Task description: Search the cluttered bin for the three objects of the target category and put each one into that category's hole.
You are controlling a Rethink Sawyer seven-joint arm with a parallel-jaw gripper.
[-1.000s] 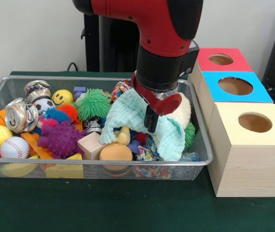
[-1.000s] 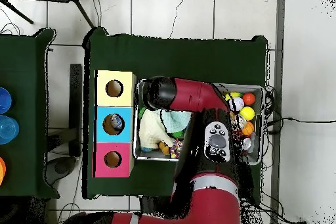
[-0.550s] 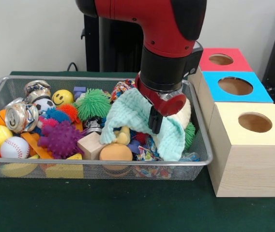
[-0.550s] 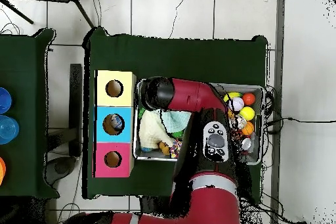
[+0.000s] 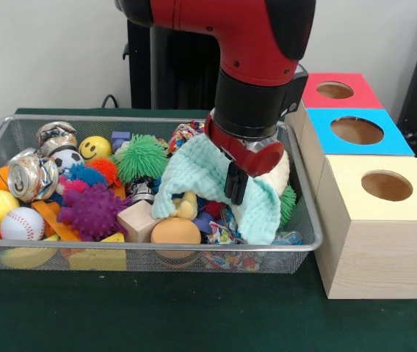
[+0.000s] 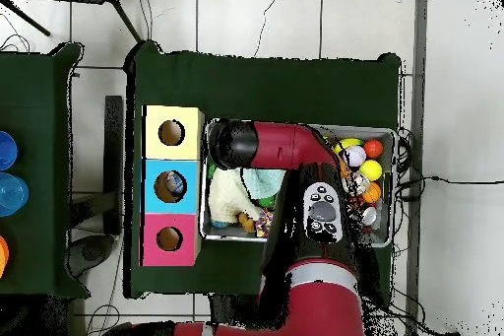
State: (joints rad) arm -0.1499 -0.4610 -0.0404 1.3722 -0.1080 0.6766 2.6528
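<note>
Bin [image 5: 17, 125] cluttered; tool [image 5: 232, 183] down over mint cloth [image 5: 208, 176] at right end, fingers shut, holding nothing. Boxes [image 5: 374, 220] beside.

Green table [image 5: 157, 315]: wire bin [image 5: 3, 136], three boxes [image 5: 374, 227].

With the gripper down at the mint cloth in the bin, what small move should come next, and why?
Probably opening the fingers over the cloth. The gripper sits on the mint cloth, which drapes over other toys near the wire bin end closest to the boxes. The fingers are shut without holding the cloth; they must open before they can grasp it.
</note>
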